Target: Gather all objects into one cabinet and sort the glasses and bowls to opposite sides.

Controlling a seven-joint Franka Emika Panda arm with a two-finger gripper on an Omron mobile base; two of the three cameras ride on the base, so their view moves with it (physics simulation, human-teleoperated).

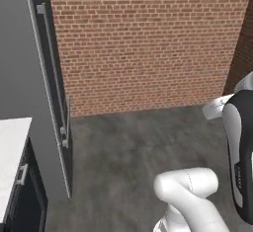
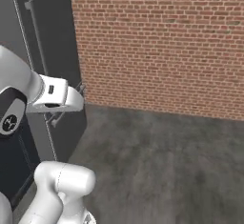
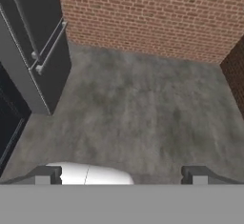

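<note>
From the left base view, a tall dark unit [image 1: 49, 78] with long silver bar handles stands against the brick wall [image 1: 148, 38], beside a white countertop [image 1: 12, 147]; it may be a fridge, not the wall cabinet. The right base view has the arm's wrist before that unit. In the hand view the gripper [image 3: 121, 174] is spread wide over bare grey floor [image 3: 138, 108], holding nothing.

Both base views look forward and down at the brick wall [image 1: 148, 43] and grey floor [image 2: 162, 161], shared with the downward-tilted hand view
</note>
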